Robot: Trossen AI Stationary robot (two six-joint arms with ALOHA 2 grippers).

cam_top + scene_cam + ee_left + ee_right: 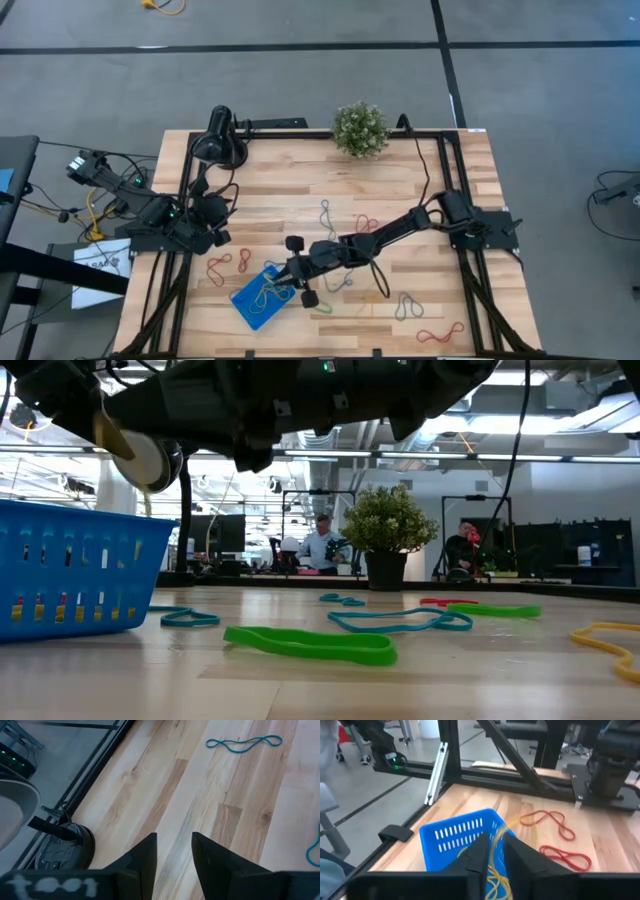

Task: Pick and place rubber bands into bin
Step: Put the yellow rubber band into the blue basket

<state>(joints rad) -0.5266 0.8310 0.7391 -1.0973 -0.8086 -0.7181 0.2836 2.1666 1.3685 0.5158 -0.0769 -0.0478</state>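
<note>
The bright-blue bin point(252, 303) stands on the table near its front edge, left of centre; it also shows in the low view point(70, 575) and the right wrist view point(455, 832). My right gripper point(496, 845) hangs over it, open by a narrow gap. A blurred yellow rubber band point(499, 837) runs through that gap, down to more yellow bands point(495, 882) lying in the bin. Loose bands lie flat on the wood: red point(219, 266), grey-blue point(325, 215), green point(310, 645), teal point(400, 622). My left gripper point(174, 842) waits open near the left edge, with nothing between its fingers. My right gripper has the yellow band's strands point(501, 832) between its parted fingers, which slant down over the bin from the table's right. I cannot tell whether the fingers touch the band. Its lower part reaches down into the bin.
A black round lamp point(220, 140) and a potted plant point(360, 128) stand at the far edge. More bands lie right of the bin: red point(440, 334), grey point(405, 305), red point(366, 223). Two red bands point(550, 820) lie beyond the bin. People sit in the room behind.
</note>
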